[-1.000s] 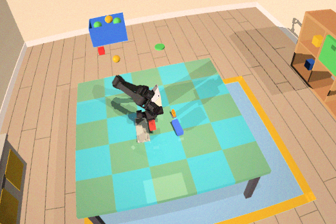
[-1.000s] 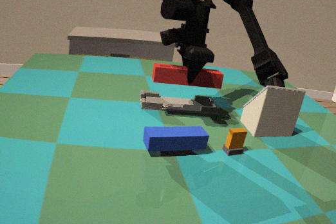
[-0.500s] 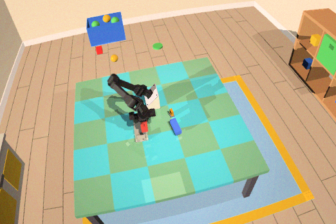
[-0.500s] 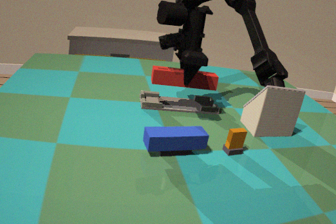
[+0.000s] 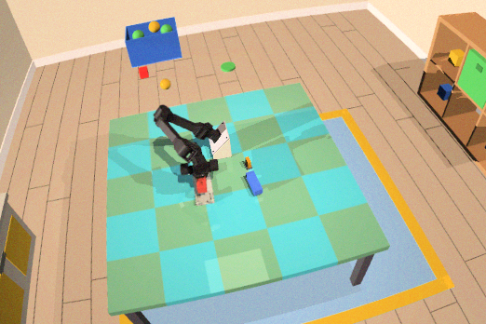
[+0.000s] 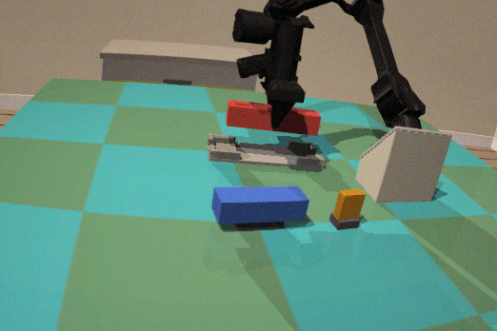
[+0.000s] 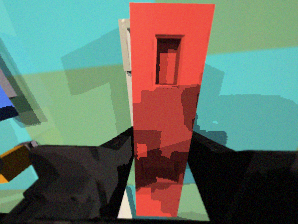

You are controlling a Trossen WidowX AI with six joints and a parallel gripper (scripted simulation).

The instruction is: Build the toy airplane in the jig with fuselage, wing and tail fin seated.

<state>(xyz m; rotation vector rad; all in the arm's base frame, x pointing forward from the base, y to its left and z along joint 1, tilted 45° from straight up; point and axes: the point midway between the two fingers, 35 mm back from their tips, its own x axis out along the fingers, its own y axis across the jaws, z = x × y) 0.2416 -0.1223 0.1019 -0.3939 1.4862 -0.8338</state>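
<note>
1. My fingers [image 6: 281, 117] are clamped on the red fuselage [image 6: 252, 116], gripping it across its width near the middle of its length.
2. I hold the fuselage off the worktop [image 6: 143, 253], roughly level, its shadow falling on the checkered surface below.
3. In the wrist view the fuselage [image 7: 170, 100] runs straight away from me, and 1 rectangular socket [image 7: 168, 59] shows in its upper face.
4. The grey cradle [image 6: 259, 152] lies flat on the worktop just beneath and slightly in front of the fuselage in the exterior view; the 2 are apart.
5. From the wrist, a pale strip of the cradle [image 7: 126, 65] shows along the fuselage's left edge.
6. The blue wing [image 6: 259, 204] rests on the worktop in front of the cradle, its dark tab under it.
7. The orange tail fin [image 6: 348, 205] stands upright on its dark tab, just beside the wing's end.
8. A beige wedge-shaped block [image 6: 405, 165] sits near the tail fin, at the foot of my arm [image 6: 386, 53].
9. In the top view the fuselage [image 5: 201, 185] hangs over the cradle [image 5: 205, 198].
</note>
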